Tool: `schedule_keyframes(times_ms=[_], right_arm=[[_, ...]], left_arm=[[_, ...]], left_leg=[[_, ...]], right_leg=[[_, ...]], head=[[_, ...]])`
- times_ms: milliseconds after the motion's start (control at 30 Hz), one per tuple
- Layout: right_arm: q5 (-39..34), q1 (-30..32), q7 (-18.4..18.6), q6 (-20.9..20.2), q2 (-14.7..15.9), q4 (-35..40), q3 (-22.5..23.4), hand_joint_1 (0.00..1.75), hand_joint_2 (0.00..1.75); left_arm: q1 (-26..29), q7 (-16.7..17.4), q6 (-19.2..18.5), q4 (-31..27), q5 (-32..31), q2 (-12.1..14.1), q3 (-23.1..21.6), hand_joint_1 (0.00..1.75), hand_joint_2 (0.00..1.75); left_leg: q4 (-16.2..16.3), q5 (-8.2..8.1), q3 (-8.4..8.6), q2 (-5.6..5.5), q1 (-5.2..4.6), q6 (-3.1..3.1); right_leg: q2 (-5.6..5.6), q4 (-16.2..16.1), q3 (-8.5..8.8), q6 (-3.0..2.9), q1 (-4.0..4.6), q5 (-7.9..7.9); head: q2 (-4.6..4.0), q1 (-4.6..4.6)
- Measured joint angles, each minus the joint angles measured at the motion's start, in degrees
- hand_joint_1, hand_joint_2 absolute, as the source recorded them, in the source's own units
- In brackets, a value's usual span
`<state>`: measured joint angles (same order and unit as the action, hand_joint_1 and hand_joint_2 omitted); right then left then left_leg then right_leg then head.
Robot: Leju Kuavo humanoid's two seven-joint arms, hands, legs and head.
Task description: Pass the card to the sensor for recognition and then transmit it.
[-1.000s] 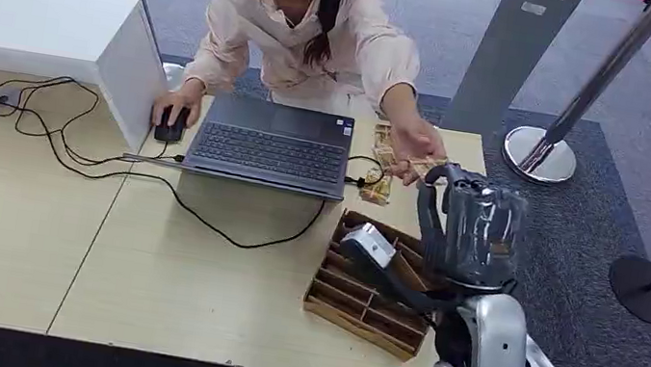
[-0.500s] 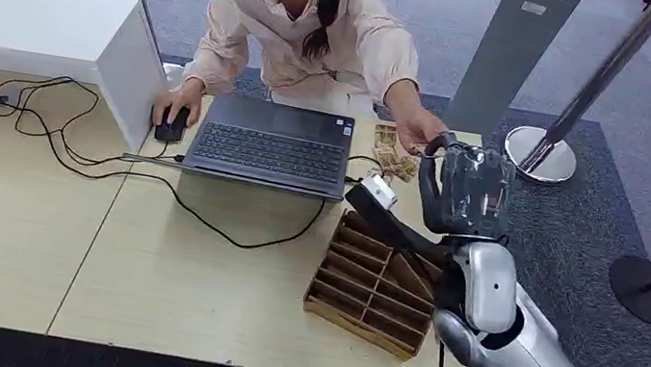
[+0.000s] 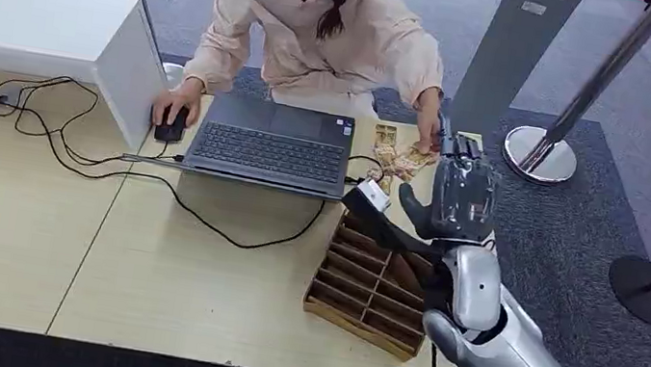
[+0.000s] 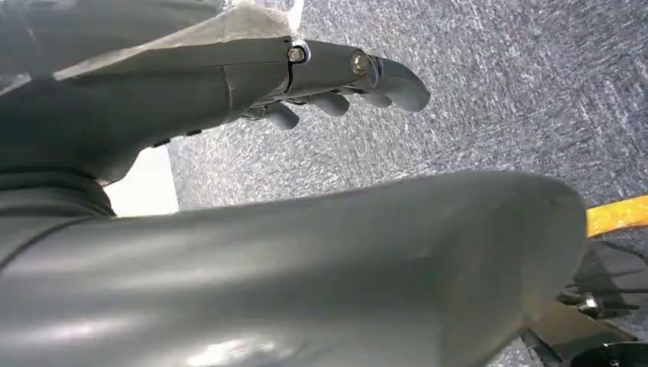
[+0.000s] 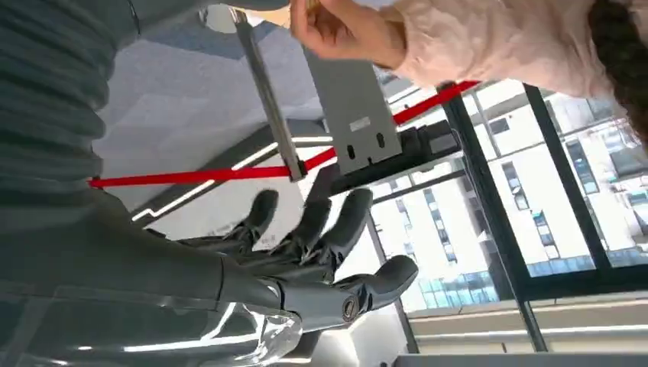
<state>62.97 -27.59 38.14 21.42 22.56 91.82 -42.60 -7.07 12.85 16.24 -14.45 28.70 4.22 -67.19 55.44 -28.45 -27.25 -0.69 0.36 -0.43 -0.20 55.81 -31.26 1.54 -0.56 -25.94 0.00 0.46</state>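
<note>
My right hand (image 3: 458, 196) is raised over the right end of the table (image 3: 190, 280), fingers straight and apart, nothing in it. In the right wrist view the right hand (image 5: 306, 245) is spread against the ceiling and windows. Just beyond its fingertips a person's hand (image 3: 428, 126) reaches down to a small pile of tan card-like pieces (image 3: 394, 158) at the table's far edge. From the wrist, the person's hand (image 5: 344, 30) pinches a small tan piece, too cropped to identify. My left hand (image 4: 336, 76) hangs over grey carpet with fingers loosely extended, holding nothing.
A wooden divided tray (image 3: 369, 287) sits below my right forearm. An open laptop (image 3: 271, 143) lies left of it, its black cables trailing across the table. The person's other hand is on a mouse (image 3: 170, 126). A white box (image 3: 43, 29) stands far left; stanchion bases (image 3: 540, 155) stand right.
My right hand has lowered slightly and moved toward the far edge, and its curled fingers have straightened. The person's outstretched hand has pulled back to the tan pieces.
</note>
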Motion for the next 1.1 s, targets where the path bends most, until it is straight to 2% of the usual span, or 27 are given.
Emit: schedule_keyframes(times_ms=[100,300,467,567,800,1100], right_arm=[[2.1,0.3,0.1,0.9,0.0,3.0,0.3,0.00,1.75],[9.1,2.4,0.3,2.0,0.7,13.5,2.3,0.00,1.75],[17.1,7.0,0.6,4.8,1.9,25.2,5.1,0.00,1.75],[19.4,10.1,1.2,5.3,2.7,31.5,7.1,0.00,1.75],[17.7,17.2,1.7,8.8,4.5,40.1,12.5,0.00,1.75],[14.0,23.1,1.7,12.2,5.6,43.7,17.5,0.00,1.75]], left_arm=[[0.1,0.5,0.2,0.0,0.5,0.0,0.0,0.00,0.00],[0.5,1.0,0.8,0.0,1.6,-0.1,0.0,0.00,0.00],[0.9,1.9,1.3,0.0,2.6,-0.3,0.0,0.00,0.00],[1.1,1.9,1.6,0.0,2.9,-0.4,0.1,0.00,0.00],[1.1,1.7,2.2,0.0,3.3,-0.6,0.2,0.00,0.00],[1.1,2.3,2.5,-0.1,3.6,-0.9,0.2,0.00,0.00]], left_leg=[[0.0,0.00,0.03,0.00,0.00,0.00],[0.0,0.00,0.03,0.00,0.00,0.00],[0.0,-0.01,0.03,-0.01,-0.02,-0.01],[0.0,-0.06,0.05,0.02,-0.02,-0.04],[0.0,-0.06,0.08,0.03,-0.02,-0.04],[0.0,-0.06,0.06,0.04,0.01,-0.04]], right_leg=[[0.00,0.0,0.00,0.00,0.02,0.00],[0.00,0.0,-0.02,0.00,0.05,0.00],[0.00,0.0,-0.02,0.00,0.12,-0.01],[0.02,0.0,-0.02,0.00,0.12,-0.01],[0.02,0.0,0.01,0.00,0.11,0.00],[0.02,0.0,0.01,0.00,0.11,0.00]], head=[[0.00,0.02],[0.00,0.00],[0.00,0.02],[0.00,0.02],[0.00,0.00],[0.00,0.02]])
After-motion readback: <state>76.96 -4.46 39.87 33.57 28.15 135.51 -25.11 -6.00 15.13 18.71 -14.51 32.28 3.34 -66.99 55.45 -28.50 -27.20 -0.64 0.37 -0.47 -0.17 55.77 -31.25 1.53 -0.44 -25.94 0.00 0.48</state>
